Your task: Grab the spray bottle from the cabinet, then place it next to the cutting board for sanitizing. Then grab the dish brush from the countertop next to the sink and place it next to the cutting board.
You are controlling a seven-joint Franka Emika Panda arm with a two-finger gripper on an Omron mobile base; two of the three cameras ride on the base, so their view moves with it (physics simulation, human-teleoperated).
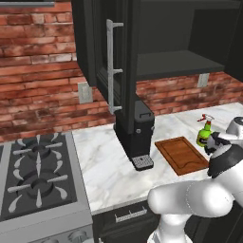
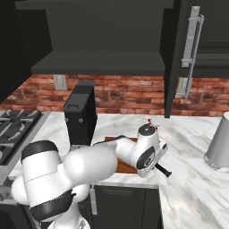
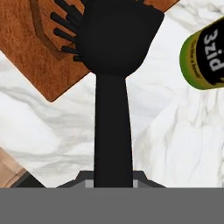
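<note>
Slim black dish brush (image 3: pixel 113 87), long thin handle and wider bristled head, runs straight up the hand view from between the two-finger gripper (image 3: pixel 113 183), which looks closed on the handle, though the fingertips themselves are hard to make out. Its head hangs over a corner of the flat reddish-brown wooden cutting board (image 3: pixel 41 52).

Left of the board stands a black coffee machine (image 1: pixel 135 133). Right of the board, just beside its far corner, stands the small lime-green spray bottle (image 1: pixel 204 134) with its red and white nozzle, upright on the white marble countertop (image 1: pixel 109 166).

My worry: a release here could leave the brush lying on the board instead of next to it, and a swing toward the bottle could topple it.

Bare marble lies between board and bottle, and more along the board's near edge. The countertop's front edge is close behind the hand, so a short drop matters.
</note>
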